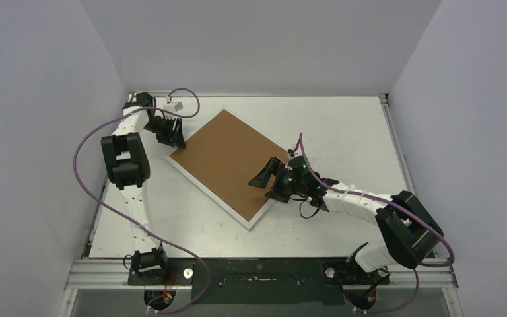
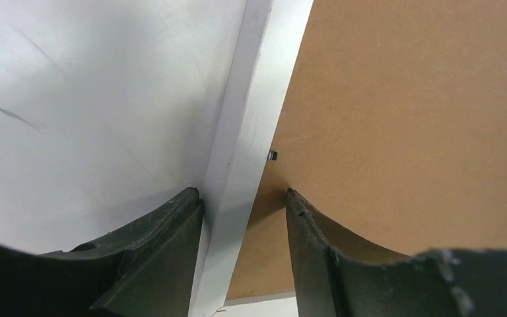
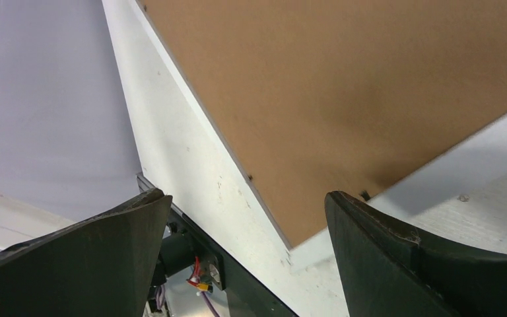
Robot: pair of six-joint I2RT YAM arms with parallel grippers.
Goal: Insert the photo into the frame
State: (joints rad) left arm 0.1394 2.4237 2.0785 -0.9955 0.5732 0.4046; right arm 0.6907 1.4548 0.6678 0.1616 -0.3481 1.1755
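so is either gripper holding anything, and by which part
Nothing firmly held: the left gripper straddles one rim of the large white picture frame, jaws not closed on it; the right gripper is open.

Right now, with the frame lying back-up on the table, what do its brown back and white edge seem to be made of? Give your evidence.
Brown back: probably pressed fibreboard; matte, even tan, no grain. White edge: smooth painted wood or plastic, with a few small marks; the look cannot settle which.
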